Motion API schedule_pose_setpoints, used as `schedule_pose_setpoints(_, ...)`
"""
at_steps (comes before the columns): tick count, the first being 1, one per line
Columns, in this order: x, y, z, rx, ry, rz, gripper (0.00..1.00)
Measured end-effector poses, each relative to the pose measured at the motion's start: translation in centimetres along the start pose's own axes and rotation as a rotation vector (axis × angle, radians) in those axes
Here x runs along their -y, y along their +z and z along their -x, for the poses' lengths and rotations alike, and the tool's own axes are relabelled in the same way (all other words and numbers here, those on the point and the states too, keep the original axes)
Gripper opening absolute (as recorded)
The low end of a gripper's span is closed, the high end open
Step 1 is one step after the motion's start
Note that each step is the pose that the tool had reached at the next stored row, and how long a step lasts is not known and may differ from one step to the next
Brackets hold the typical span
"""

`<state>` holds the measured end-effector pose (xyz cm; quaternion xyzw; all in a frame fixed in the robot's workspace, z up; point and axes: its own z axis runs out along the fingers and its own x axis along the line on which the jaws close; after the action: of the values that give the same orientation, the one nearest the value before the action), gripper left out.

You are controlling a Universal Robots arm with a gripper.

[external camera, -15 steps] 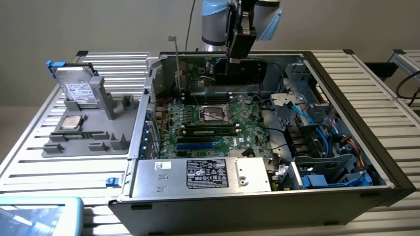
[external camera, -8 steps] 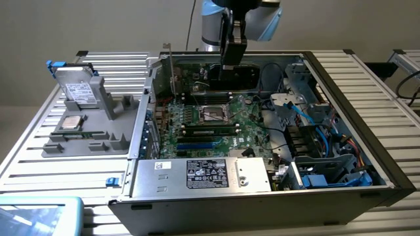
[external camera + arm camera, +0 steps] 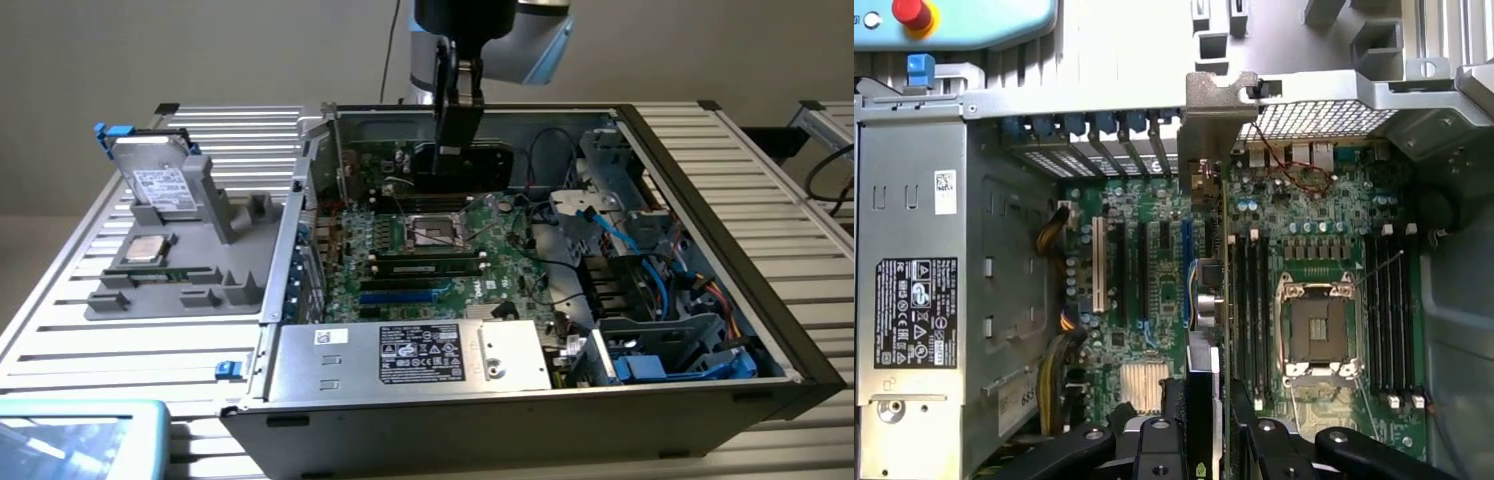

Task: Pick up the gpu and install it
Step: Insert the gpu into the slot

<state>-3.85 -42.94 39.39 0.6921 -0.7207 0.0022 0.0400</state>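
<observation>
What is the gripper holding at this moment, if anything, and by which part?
The gripper clamps the thin flat black gpu card by its upper edge, above the open grey computer case.

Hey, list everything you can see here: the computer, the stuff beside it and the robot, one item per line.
Slatted metal table: one, silver, under everything.
Open metal computer case: one, dark grey, middle of the table.
Flat circuit motherboard: one, green, on the case floor.
Boxy power supply with black label: one, silver, at the case's near end.
Moulded parts tray: one, grey, on the exterior view's left of the case.
Boxy hard drive with white label: one, silver, standing in the tray.
Square processor chip: one, silvery, lying in the tray.
Handheld console: one, teal, near corner.
Thin flat expansion card with silvery end bracket: one, black, upright above the motherboard.
Robot arm: one, silver and light blue, over the case's far end, jaws closed on the card.
</observation>
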Motion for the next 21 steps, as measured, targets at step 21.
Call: schedule_pose_setpoints(21,-0.67,3.87,0.2,0.0001,0.0,-0.0001,0.28)
